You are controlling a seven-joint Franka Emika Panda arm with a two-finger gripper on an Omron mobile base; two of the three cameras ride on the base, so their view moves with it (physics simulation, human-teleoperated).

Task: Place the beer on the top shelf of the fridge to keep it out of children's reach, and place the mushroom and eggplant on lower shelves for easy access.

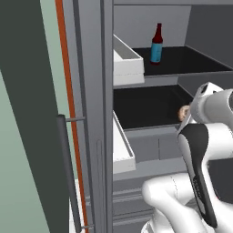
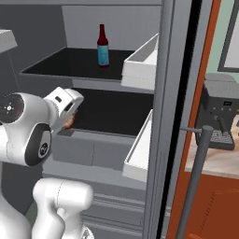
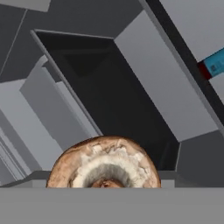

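White door bins [image 1: 127, 61] beside beer [image 1: 156, 44]

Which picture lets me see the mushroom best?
The hand view: the mushroom sits big and close, pale gills facing the camera. In the left base view it's a small tan bit behind the arm; the right base view shows a sliver.

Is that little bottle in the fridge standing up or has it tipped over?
Upright. The beer stands on the top shelf with its reddish neck and cap pointing straight up, in both base views.
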